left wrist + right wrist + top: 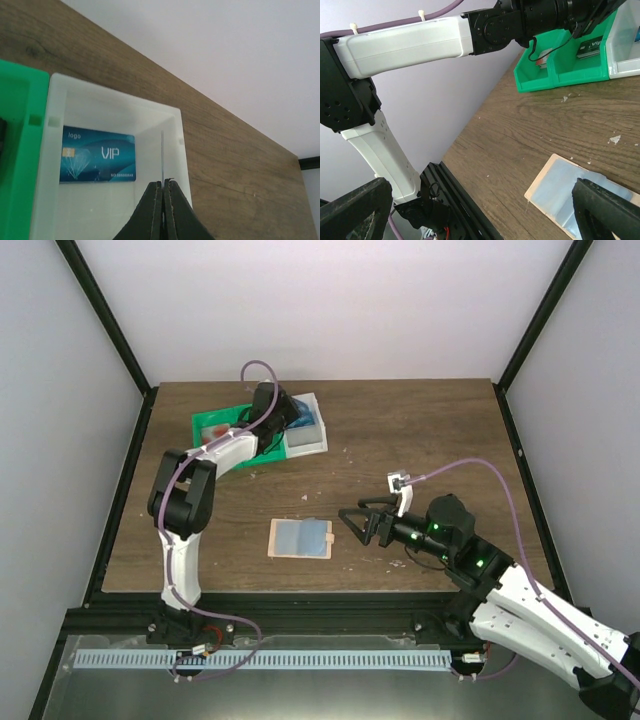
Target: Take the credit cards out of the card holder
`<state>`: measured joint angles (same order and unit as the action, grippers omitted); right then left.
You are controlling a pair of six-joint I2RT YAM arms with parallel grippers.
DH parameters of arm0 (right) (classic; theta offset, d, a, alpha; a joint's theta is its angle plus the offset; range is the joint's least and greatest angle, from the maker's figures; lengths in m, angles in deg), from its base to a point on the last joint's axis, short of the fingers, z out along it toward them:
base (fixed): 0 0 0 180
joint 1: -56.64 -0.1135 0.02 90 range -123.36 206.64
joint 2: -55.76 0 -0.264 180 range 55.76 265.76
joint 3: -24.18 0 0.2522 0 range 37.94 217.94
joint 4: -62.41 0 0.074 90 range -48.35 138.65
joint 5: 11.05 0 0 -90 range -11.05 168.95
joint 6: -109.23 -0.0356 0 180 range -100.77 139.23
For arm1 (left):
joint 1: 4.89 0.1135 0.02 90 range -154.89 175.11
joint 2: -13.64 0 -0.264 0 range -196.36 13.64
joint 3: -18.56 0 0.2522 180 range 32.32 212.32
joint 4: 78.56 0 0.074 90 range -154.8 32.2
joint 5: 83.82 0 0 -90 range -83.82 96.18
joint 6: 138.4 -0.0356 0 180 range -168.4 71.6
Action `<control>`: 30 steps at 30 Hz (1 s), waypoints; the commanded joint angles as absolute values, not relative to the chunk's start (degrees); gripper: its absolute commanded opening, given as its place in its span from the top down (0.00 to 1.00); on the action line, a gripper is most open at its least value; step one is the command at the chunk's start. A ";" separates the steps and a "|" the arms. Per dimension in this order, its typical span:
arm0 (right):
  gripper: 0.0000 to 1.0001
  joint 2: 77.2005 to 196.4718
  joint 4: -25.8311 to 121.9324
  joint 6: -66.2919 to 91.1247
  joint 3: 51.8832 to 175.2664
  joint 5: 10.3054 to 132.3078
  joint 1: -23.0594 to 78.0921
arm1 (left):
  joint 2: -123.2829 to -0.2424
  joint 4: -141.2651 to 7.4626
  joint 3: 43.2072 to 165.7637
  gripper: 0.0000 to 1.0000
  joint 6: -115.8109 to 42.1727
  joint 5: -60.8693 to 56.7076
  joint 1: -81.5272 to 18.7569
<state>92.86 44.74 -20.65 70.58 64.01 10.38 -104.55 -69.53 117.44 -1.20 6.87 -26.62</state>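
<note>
The tan card holder (300, 538) with grey-blue pockets lies flat at the table's near middle; it also shows in the right wrist view (570, 192). My right gripper (356, 523) is open and empty just right of it, with its jaws wide apart (481, 189). My left gripper (163, 182) is shut on a thin card (162, 152) seen edge-on, held upright over the white tray (170, 115). A blue VIP card (97, 154) lies flat in that tray. A dark card (590, 46) and a red card (545, 56) sit in the green tray (560, 75).
The green tray (215, 425) and white tray (305, 435) stand side by side at the back left, with the left arm (225, 450) stretched over them. A black frame rail (300, 620) runs along the near edge.
</note>
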 commanded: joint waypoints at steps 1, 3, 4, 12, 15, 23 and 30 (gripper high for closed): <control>0.00 92.59 43.76 -21.04 73.71 64.93 10.58 | -106.45 -69.69 120.52 1.00 -4.27 9.38 -26.24; 0.00 92.42 43.57 -21.26 73.55 65.24 10.57 | -107.22 -69.31 121.41 1.00 -4.45 9.27 -26.20; 0.00 92.36 43.57 -21.38 73.46 65.33 10.59 | -107.55 -69.21 121.80 1.00 -4.53 9.32 -26.24; 0.00 93.04 43.91 -21.97 73.75 65.30 10.59 | -110.98 -67.84 124.71 1.00 -5.45 10.86 -26.24; 0.00 92.90 43.28 -21.99 74.00 65.34 10.59 | -112.45 -66.91 126.28 1.00 -6.39 11.77 -26.24; 0.00 93.13 42.85 -21.95 74.23 65.73 10.59 | -114.38 -68.20 127.22 1.00 -6.18 11.79 -26.24; 0.00 93.06 42.53 -22.03 73.99 66.29 10.59 | -116.25 -67.50 128.99 1.00 -6.21 11.77 -26.24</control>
